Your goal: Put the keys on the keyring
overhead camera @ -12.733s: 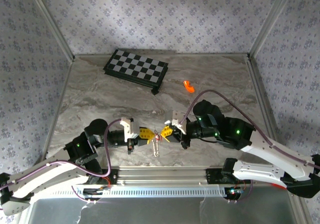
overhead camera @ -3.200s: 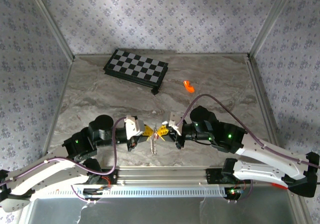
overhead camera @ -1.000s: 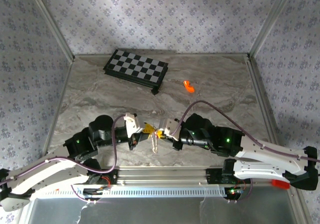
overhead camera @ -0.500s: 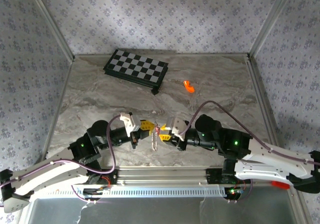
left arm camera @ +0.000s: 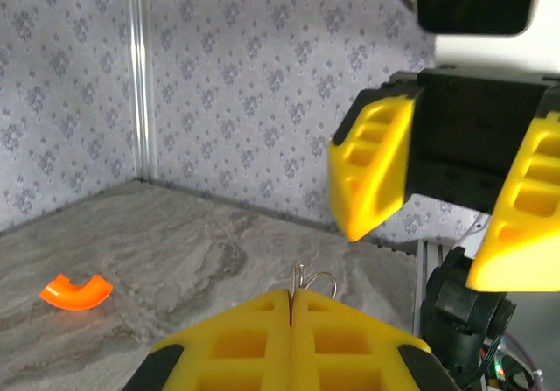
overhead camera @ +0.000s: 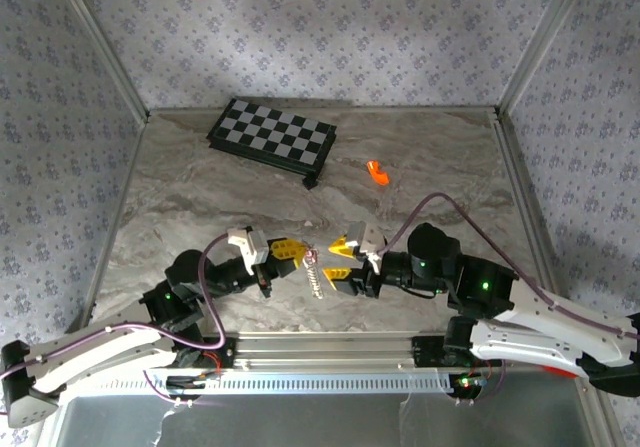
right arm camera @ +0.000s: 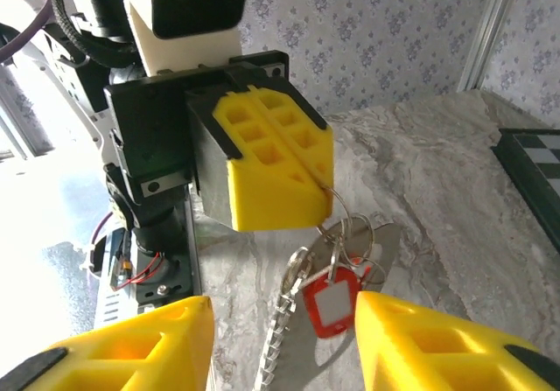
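the left gripper (overhead camera: 298, 252) sits high over the near middle of the marble table (overhead camera: 200, 197), its yellow fingers pressed flat together and pinching the keyring (right arm camera: 337, 209) at their tips. in the left wrist view a thin wire loop of the ring pokes up just above the seam of the closed pads. from the ring hangs a red key (right arm camera: 330, 303) with a pale centre, and beside it a silvery chain (right arm camera: 284, 317) trails down toward the table. one or two flat silvery pieces also hang behind the tag, with a sliver of red next to them. this may be the second key, though the right wrist view is too cluttered there to be sure. the right gripper (overhead camera: 338, 261) faces the left one from the other side, its two yellow fingers spread to a moderate gap with nothing between them. the hanging bunch lies just in front of its fingertips and apart from both. in the top view the ring and chain sit between the two grippers, close to the left fingertips. well behind, a chequered board (overhead camera: 272, 137) lies near the back wall, and a small orange piece (overhead camera: 377, 172) rests on the table to its right.
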Robot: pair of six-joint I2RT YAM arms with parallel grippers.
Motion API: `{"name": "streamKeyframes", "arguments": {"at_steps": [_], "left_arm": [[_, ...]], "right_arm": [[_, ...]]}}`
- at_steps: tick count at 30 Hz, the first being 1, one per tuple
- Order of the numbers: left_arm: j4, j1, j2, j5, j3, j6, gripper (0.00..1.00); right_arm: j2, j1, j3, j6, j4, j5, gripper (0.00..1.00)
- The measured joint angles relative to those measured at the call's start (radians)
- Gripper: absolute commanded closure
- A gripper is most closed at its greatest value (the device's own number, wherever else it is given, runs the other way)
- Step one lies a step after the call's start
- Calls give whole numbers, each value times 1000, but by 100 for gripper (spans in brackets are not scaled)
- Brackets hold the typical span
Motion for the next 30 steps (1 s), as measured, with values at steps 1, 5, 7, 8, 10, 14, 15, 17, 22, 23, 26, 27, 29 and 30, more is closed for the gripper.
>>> {"name": "streamKeyframes", "arguments": {"at_steps": [1, 5, 7, 8, 10, 14, 15, 17, 22, 23, 26, 27, 29, 30], "left_arm": [[10, 0, -4, 4, -5, -5, 100], [29, 0, -9, 14, -21, -14, 100], [36, -1, -11, 18, -26, -20, 100], [37, -2, -13, 19, -27, -21, 100], [40, -3, -18, 21, -30, -24, 100], [49, -3, -26, 21, -31, -27, 100], [52, -5, -26, 21, -31, -28, 100], [56, -7, -26, 22, -31, -28, 100], [58, -7, -26, 25, -31, -31, 100], [58, -7, -26, 25, -31, -31, 100], [58, -7, -26, 30, -31, -31, 100], [58, -7, -26, 33, -31, -31, 100], [58, -7, -26, 37, -31, -32, 100], [58, -7, -26, 40, -31, -32, 100]], "right_arm": [[2, -2, 0, 8, 5, -2, 39], [2, -3, 0, 27, 40, -11, 38], [3, -3, 0, 31, 56, -14, 38], [5, -3, 0, 32, 61, -14, 38], [14, -6, 0, 32, 68, -15, 38], [35, -15, 0, 43, 88, -23, 40], [39, -17, 0, 48, 92, -25, 42], [46, -21, 0, 55, 101, -27, 46], [50, -36, -10, 70, 135, -43, 52], [53, -39, -10, 72, 140, -50, 53], [64, -48, -11, 75, 149, -71, 53], [67, -50, -11, 76, 150, -77, 54], [72, -52, -11, 76, 150, -90, 54], [74, -55, -11, 76, 151, -96, 54]]}}
